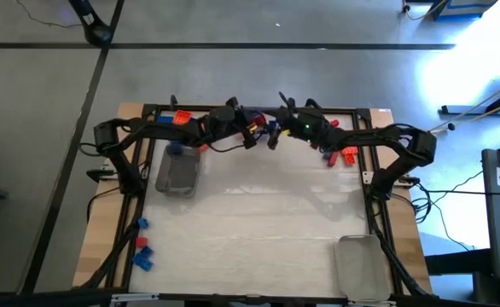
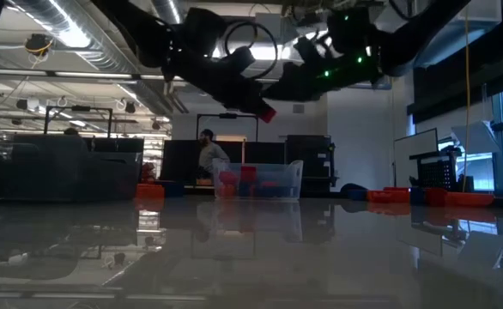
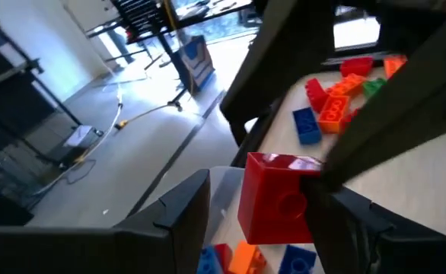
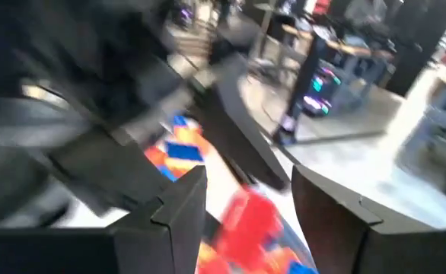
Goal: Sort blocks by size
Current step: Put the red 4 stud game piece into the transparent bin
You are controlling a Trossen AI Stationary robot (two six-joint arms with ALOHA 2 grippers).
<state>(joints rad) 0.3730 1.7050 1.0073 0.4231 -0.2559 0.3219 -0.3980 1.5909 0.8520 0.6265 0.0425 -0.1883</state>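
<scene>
Both arms meet above the far middle of the table. My left gripper (image 1: 252,128) is part open around a red studded block (image 3: 276,198), held high over the table (image 2: 267,112). My right gripper (image 1: 276,132) faces it from the right, with nothing between its fingers. Loose blocks lie in piles at the far left (image 1: 182,118), the far right (image 1: 344,155) and the near left (image 1: 142,247). More blocks (image 3: 246,259) show just below the left gripper. My left gripper has the red block between its two fingers, one side face (image 3: 308,199) against a finger; a gap shows at the other finger. The fingers come nearly level from the table's left. The block hangs clear of the table, studs sideways. My right gripper is empty, coming nearly level from the table's right.
A clear tray (image 1: 179,175) lies left of centre and another (image 1: 359,266) at the near right. A clear bin (image 2: 277,176) with red blocks stands at the far middle under the arms. A black frame (image 1: 365,170) borders the table. A person (image 2: 209,153) is in the room behind.
</scene>
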